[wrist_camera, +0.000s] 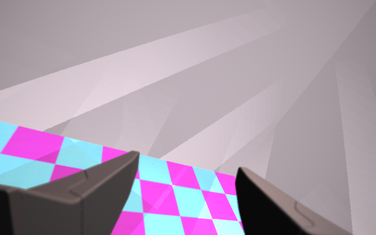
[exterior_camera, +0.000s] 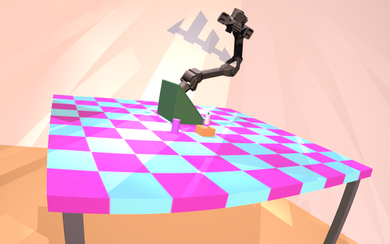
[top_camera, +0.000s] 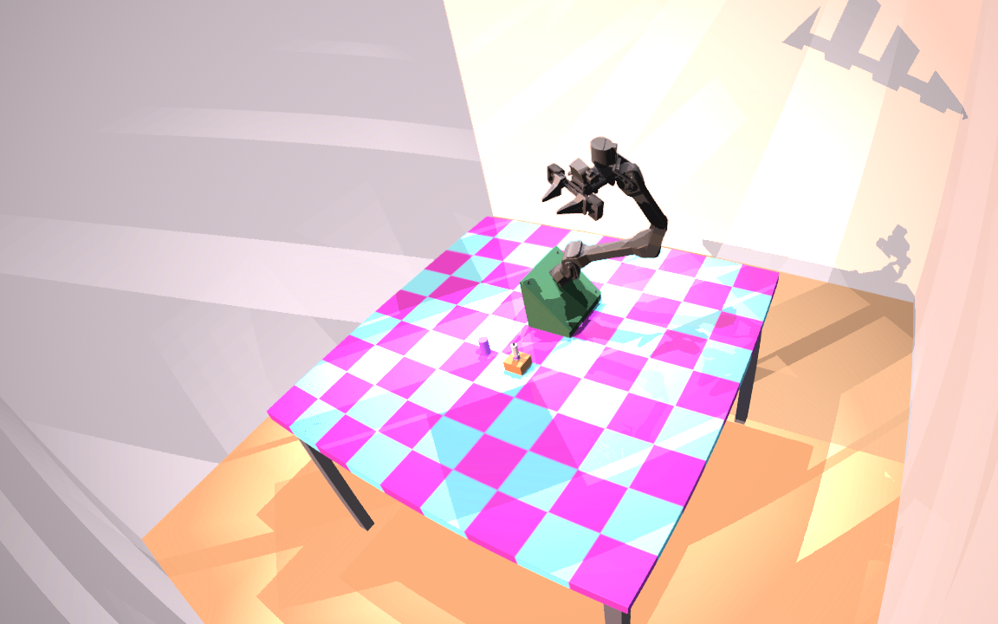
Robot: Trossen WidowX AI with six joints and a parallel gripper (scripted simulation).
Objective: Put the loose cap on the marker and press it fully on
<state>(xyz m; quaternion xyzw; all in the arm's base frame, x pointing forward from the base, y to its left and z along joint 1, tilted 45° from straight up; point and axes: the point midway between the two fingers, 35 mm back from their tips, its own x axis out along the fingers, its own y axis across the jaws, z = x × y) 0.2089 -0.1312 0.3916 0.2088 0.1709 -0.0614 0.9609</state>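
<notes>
A pale marker (top_camera: 515, 352) (exterior_camera: 207, 119) with a dark tip stands upright in the orange holder block (top_camera: 517, 365) (exterior_camera: 204, 131). Its tip is bare. A purple cap (top_camera: 484, 346) (exterior_camera: 175, 126) stands upright on the table a short way to the left of the block in the top and exterior views. My gripper (top_camera: 551, 206) (exterior_camera: 235, 25) (wrist_camera: 188, 167) is open and empty, raised high above the table, well away from cap and marker. The wrist view shows neither marker nor cap. Which end of the cap is open cannot be told.
The arm rises from a green wedge-shaped base (top_camera: 553, 310) (exterior_camera: 187, 112), close behind the cap and holder block. The table (top_camera: 487, 453) (exterior_camera: 135, 185) (wrist_camera: 160, 196) has a magenta, cyan and white checkered top. Its far edge shows beyond the fingers in the wrist view.
</notes>
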